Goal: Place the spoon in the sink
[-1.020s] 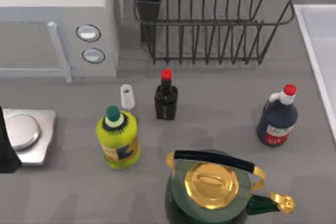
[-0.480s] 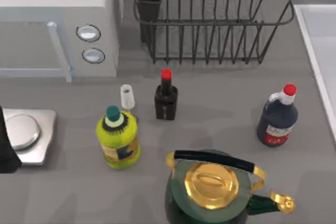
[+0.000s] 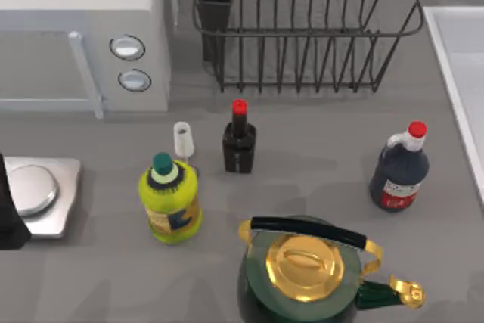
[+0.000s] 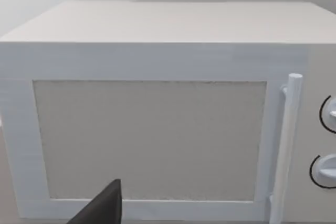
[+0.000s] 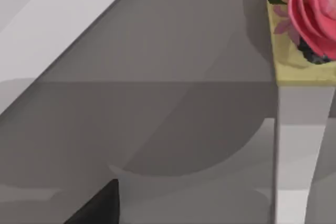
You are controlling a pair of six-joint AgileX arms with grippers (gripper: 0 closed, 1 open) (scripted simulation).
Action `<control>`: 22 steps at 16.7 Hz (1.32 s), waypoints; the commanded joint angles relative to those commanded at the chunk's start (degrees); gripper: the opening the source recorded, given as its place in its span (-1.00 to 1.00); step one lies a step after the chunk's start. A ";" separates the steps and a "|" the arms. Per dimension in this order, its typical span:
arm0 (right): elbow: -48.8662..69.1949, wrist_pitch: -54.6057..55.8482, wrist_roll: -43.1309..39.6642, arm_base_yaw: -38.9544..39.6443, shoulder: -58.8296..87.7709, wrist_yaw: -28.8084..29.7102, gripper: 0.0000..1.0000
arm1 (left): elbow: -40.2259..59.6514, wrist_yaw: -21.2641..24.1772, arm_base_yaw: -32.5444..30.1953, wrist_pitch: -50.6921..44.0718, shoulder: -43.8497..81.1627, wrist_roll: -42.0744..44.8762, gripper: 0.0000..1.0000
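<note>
Spoon: a small white piece, seemingly the spoon, lay on the surface just behind the yellow bottle, long axis running front to back.
Sink: its rim was at the far right, well apart from the spoon.
Left arm: parked at the left edge beside the scale, likely the nearer arm.
Tools: grip state could not be told.
Writing: the dark bottle's label was unreadable.
</note>
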 joint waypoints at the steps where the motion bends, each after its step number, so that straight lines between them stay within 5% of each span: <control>1: -1.11 2.02 0.04 -0.01 1.06 0.00 1.00 | 0.00 0.00 0.00 0.00 0.00 0.00 1.00; 7: -2.49 4.43 0.06 0.00 2.38 0.00 1.00 | 0.00 0.00 0.00 0.00 0.00 0.00 1.00; 20: -2.49 4.43 0.06 0.00 2.38 0.00 -0.96 | 0.00 0.00 0.00 0.00 0.00 0.00 1.00; 22: -2.49 4.43 0.06 0.00 2.38 0.00 -1.00 | 0.00 0.00 0.00 0.00 0.00 0.00 1.00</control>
